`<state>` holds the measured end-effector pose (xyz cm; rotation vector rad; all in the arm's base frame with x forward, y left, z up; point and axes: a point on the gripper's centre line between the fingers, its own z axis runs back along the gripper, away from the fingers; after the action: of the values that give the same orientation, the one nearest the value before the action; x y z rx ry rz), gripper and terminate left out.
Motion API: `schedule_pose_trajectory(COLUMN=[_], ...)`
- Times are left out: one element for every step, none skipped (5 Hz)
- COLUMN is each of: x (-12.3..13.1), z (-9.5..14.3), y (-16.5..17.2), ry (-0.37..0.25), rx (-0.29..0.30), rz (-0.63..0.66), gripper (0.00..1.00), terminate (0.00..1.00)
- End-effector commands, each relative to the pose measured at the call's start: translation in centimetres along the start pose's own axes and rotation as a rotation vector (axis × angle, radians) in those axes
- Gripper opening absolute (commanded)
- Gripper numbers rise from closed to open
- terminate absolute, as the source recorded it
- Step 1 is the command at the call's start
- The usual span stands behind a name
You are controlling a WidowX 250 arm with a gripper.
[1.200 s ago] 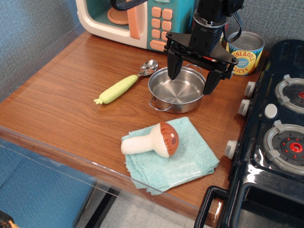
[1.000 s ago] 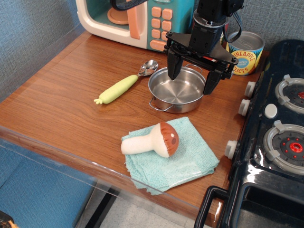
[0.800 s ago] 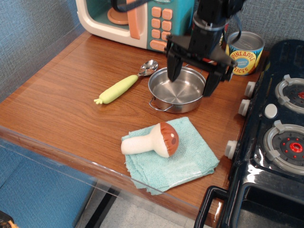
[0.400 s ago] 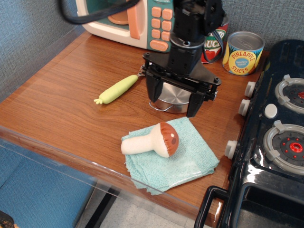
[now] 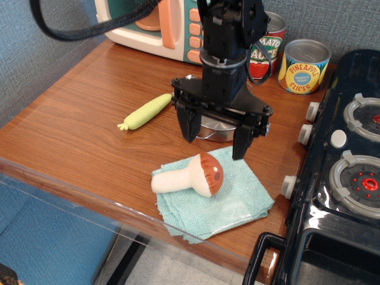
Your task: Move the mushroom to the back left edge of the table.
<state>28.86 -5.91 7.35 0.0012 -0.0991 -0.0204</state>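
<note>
Table (image 5: pixel 71 127) front edge has a clear plastic lip. Just behind it, a teal cloth (image 5: pixel 228 199) lies flat, front corner reaching the lip. Mushroom (image 5: pixel 191 176) lies on its side on the cloth, stem pointing left, cap right, at front-center of the table. Gripper (image 5: pixel 215 141) hangs just behind and above the mushroom, fingers spread wide, pointing down, holding nothing, not touching the mushroom. Steel pot (image 5: pixel 215 129) sits right behind the gripper, mostly hidden by it. Spoon (image 5: pixel 144 111) with yellow-green handle lies left of the pot, bowl end covered by the arm. Black stove (image 5: pixel 344 178) on the right, knobs facing the table. At the back: toy microwave (image 5: pixel 160 24) on the left, tomato can (image 5: pixel 265 41) and pineapple can (image 5: pixel 304 65) to its right.
</note>
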Motion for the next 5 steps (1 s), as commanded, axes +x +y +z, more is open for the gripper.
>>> schedule_pose_trajectory(x=[0.8, 0.8, 0.7, 0.9, 3.0], z=[-2.8, -3.7, -2.6, -0.5, 2.7], y=[-1.3, -1.5, -1.7, -1.1, 1.8], ry=[0.088, 0.109, 0.086, 0.049, -0.043], rx=[0.033, 0.06, 0.066, 0.045, 0.019], rz=[-0.02, -0.027, -0.034, -0.02, 0.077], gripper=[1.0, 1.0, 0.0, 0.0, 0.0], terminate=[0.0, 0.0, 0.0, 0.0, 0.0])
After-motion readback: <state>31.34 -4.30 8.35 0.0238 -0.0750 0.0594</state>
